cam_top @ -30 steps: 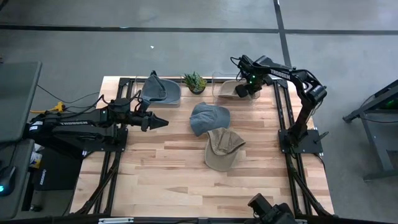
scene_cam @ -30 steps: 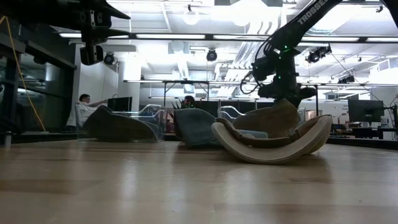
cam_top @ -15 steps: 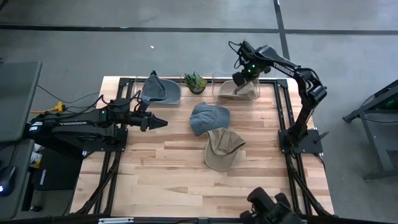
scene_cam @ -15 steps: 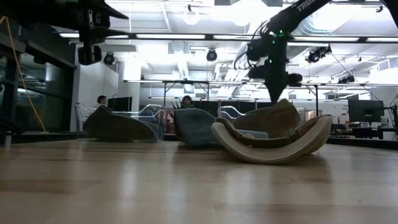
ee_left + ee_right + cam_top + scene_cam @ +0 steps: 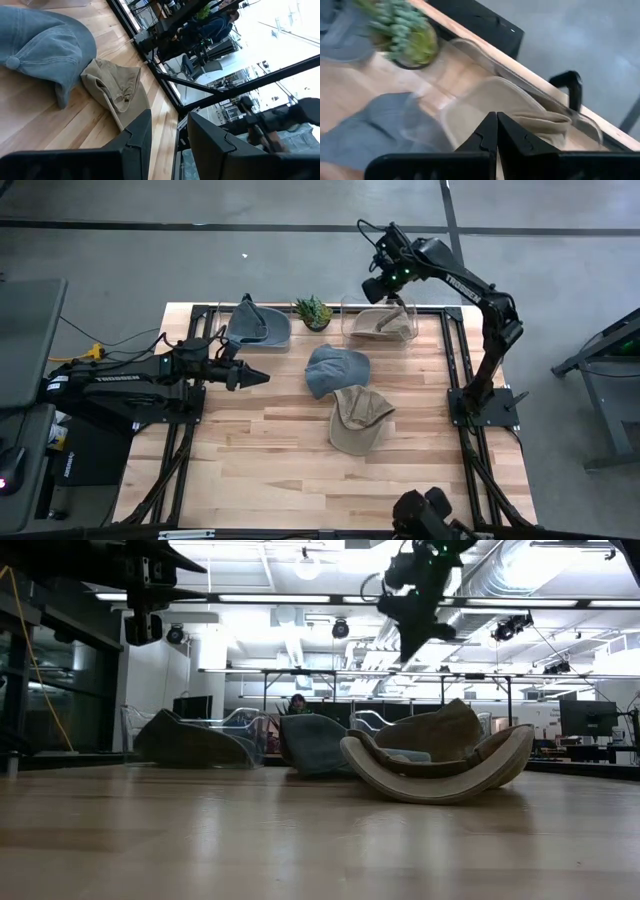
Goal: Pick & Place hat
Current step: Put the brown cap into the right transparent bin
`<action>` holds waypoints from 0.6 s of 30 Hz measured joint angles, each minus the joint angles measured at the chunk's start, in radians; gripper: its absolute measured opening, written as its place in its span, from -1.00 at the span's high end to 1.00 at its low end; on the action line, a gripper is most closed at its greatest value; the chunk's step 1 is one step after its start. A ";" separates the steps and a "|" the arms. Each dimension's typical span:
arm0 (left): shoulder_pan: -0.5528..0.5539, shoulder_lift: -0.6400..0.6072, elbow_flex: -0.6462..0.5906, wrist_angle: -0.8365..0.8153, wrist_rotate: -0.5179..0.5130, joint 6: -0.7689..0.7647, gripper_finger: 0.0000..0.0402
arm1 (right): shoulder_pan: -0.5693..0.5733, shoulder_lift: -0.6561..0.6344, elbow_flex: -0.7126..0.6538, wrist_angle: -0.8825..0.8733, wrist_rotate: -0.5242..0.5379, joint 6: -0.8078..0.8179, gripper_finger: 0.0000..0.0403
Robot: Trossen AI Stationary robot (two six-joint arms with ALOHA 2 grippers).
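Note:
Two hats lie on the table's middle: a blue hat [image 5: 336,370] [image 5: 45,45] and, nearer, a tan hat [image 5: 358,420] [image 5: 117,87], which overlap a little. A second tan hat [image 5: 385,326] [image 5: 540,122] lies in a clear bin [image 5: 352,320] at the far right. A grey-blue hat [image 5: 256,327] lies in a clear bin at the far left. My right gripper [image 5: 384,292] [image 5: 495,116] hangs shut high above the right bin, pointing steeply down. My left gripper [image 5: 262,378] [image 5: 167,125] waits open and level, left of the blue hat, holding nothing.
A small potted plant [image 5: 314,311] [image 5: 405,30] stands at the far edge between the two bins. Black frame rails run along the table's sides. Bare wood lies in front of the hats toward the near edge.
My right gripper, shut throughout, has risen out of the far right bin and drifted toward the table's far edge and left, tipping as it went. The tan hat stays lying in that bin. The other hats have not moved.

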 joint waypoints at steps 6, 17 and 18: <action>0.000 0.000 0.000 0.000 -0.006 0.000 0.48 | 0.059 -0.002 0.048 -0.050 -0.071 -0.003 1.00; 0.000 0.000 0.000 0.000 -0.023 -0.007 0.48 | 0.185 -0.162 -0.152 -0.047 -0.096 0.042 1.00; 0.000 0.000 0.000 0.000 -0.024 -0.007 0.48 | 0.192 -0.190 -0.188 -0.042 -0.096 0.057 1.00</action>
